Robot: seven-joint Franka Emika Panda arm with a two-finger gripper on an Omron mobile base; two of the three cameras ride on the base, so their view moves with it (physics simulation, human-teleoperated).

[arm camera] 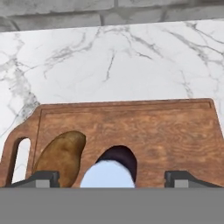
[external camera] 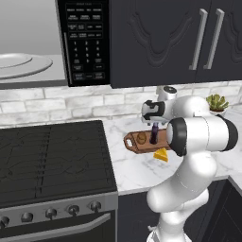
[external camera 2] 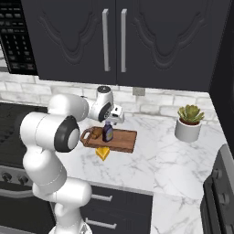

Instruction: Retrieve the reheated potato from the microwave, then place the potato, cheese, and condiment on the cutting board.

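We see the cutting board (arm camera: 144,131) across the middle of the hand view, lying on the white marble counter (arm camera: 109,57), its handle slot at the lower left; the potato (arm camera: 61,156) lies on the board near that handle end, and just to its right stands the condiment bottle (arm camera: 114,168), its bluish cap at the bottom centre of the frame. The gripper (arm camera: 111,178) is open, one dark fingertip at each side of the bottle with a clear gap to either one; the jaws do not touch the bottle.

In the left base view, at centre right, the bottle (external camera: 154,134) stands upright on the board (external camera: 133,143) beside the potato (external camera: 142,138), under the gripper (external camera: 155,124); the cheese wedge (external camera: 161,155) lies on the counter at the board's near edge, off the board; whether it touches the rim we cannot tell. The microwave (external camera: 87,42) fills the upper left, door open, a plate on its turntable (external camera: 23,64); the black stove (external camera: 52,158) sits at the lower left.

In the right base view a small potted succulent (external camera 2: 189,121) stands on the counter at centre right, well apart from the board (external camera 2: 122,140).
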